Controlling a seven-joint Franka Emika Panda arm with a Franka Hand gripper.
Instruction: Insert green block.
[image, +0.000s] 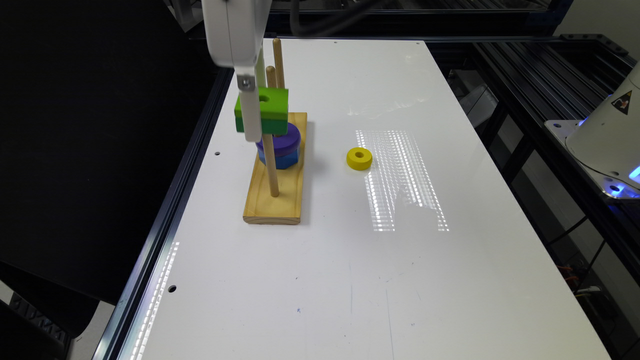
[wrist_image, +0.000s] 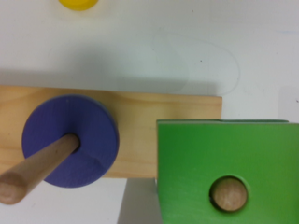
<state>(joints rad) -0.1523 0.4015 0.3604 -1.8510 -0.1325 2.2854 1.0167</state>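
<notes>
White tabletop (image: 350, 260) gives you plenty of bare room toward the exterior view's right and near edge, while the wooden base (image: 276, 200) sits close to the table's edge on the exterior view's left, where a dark metal rail (image: 165, 240) runs alongside a black backdrop. You have little margin on that side. A yellow ring (image: 359, 158) lies flat on the table, apart from the base on the exterior view's right, with a patch of glare just beyond it.

Three upright pegs rise from the base in a row. You can see the nearest peg (image: 271, 165) bare along its lower length. The purple disc (wrist_image: 70, 141) is threaded on the middle peg, resting on a blue piece (image: 280, 160) below it.

The green block (image: 262, 111) hangs above the base, well clear of the wood, level and squarely oriented. Its top is lime green and its sides darker green, with a round hole through the centre. In the wrist view you look straight down on it and the rounded tip of a peg (wrist_image: 229, 193) shows inside the hole, sitting slightly off centre.

The gripper (image: 252, 107) comes down from above and its white finger crosses the block's near side; it pinches the block.
</notes>
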